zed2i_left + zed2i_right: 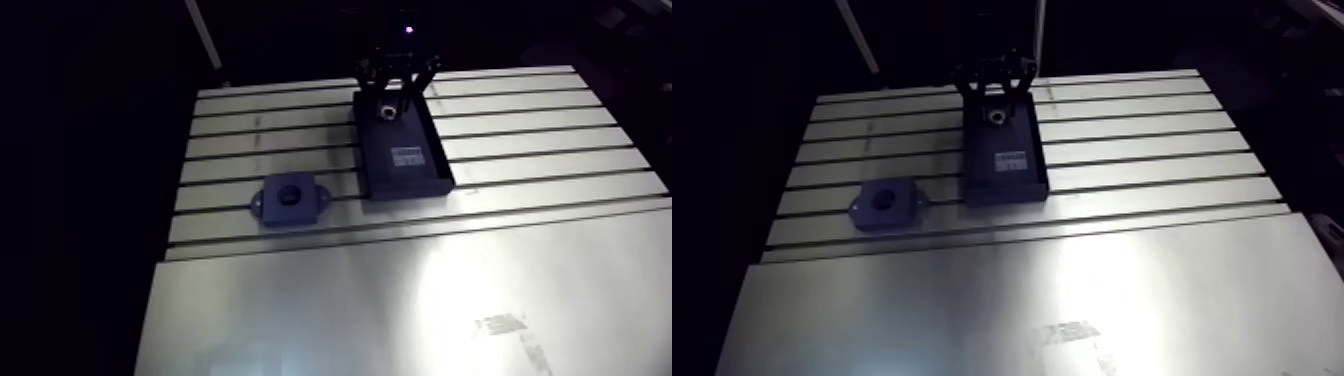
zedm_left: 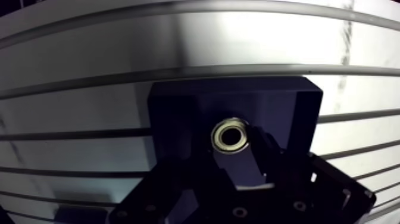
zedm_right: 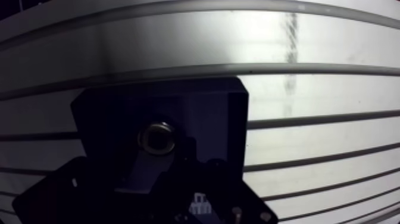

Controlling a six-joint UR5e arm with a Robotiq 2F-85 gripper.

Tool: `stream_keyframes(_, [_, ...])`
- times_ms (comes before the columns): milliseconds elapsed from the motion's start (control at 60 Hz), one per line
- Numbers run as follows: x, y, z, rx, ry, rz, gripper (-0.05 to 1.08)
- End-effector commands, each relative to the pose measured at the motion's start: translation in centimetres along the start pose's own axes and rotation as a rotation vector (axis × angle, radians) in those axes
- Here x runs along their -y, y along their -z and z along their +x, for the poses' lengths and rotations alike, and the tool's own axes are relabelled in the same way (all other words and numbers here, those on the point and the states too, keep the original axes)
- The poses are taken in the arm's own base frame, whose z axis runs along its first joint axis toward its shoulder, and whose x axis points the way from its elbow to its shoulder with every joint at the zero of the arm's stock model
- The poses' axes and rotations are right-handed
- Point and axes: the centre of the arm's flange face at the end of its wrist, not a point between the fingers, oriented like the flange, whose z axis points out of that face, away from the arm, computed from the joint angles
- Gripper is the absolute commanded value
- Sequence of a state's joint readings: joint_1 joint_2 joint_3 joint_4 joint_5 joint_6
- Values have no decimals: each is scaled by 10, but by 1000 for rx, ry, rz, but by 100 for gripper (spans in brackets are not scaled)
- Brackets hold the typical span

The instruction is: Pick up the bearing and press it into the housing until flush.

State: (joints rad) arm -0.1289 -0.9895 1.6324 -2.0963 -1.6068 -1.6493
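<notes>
Gripper (image 2: 235,156) nearest in wrist view: fingers closed, gripping the bearing. Bearing (image 2: 231,135) is held btwn their tips, over black tray (image 1: 405,188), at tray's far end. Housing (image 1: 305,208) sits on worktop (image 1: 400,300) near tray's other end, not touching it, bore facing up.

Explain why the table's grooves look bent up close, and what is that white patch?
Wrist view: the wide-angle lens bows the straight slots of the table, and the bearing gleams. Arm view: glare whitens the smooth front plate, while the black tray and housing stay dark, with little detail.
</notes>
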Motion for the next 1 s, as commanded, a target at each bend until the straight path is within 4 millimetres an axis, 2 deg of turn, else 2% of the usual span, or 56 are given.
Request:
stream_keyframes(17, [0,-1,-1,3,-1,0,53])
stream_keyframes(450, [0,-1,0,2,-1,0,53])
stream_keyframes(667, [0,1,1,-3,-1,0,57])
stream_keyframes(883, [-1,27,-2,-40,1,-2,57])
stream_keyframes(917, [-1,39,-5,-52,0,-5,57])
stream_keyframes(1000, [-1,51,-10,-58,0,-6,57])
